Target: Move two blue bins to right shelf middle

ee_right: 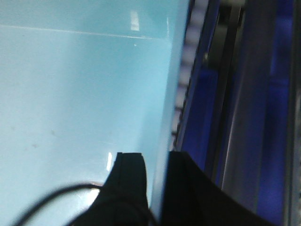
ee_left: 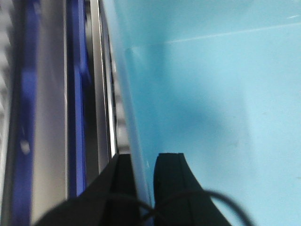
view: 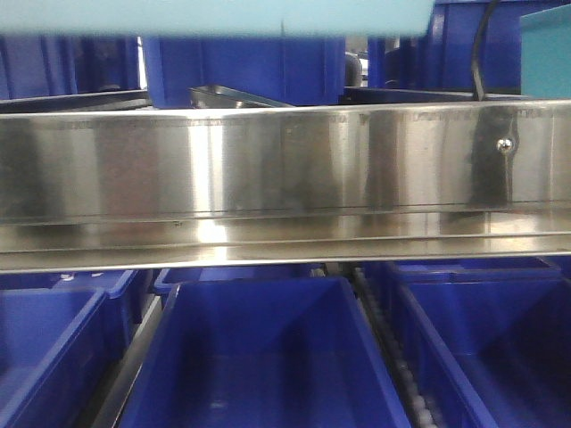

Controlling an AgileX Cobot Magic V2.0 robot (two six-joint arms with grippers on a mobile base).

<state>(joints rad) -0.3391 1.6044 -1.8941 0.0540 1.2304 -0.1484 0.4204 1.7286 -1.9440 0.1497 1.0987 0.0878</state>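
Note:
A light blue bin (view: 223, 16) hangs at the top edge of the front view, above the steel shelf rail (view: 285, 178); only its underside shows there. In the left wrist view my left gripper (ee_left: 143, 162) is shut on the bin's left wall, one finger outside and one inside the bin (ee_left: 211, 94). In the right wrist view my right gripper (ee_right: 157, 160) is shut on the right wall of the same bin (ee_right: 80, 84). Another light blue piece (view: 546, 53) shows at the upper right. Neither gripper appears in the front view.
Dark blue bins (view: 259, 357) fill the level below the rail, with more at left (view: 45, 348) and right (view: 500, 330), separated by roller tracks (view: 393, 357). Further dark blue bins (view: 241, 67) stand behind the rail. A black cable (view: 482, 45) hangs at upper right.

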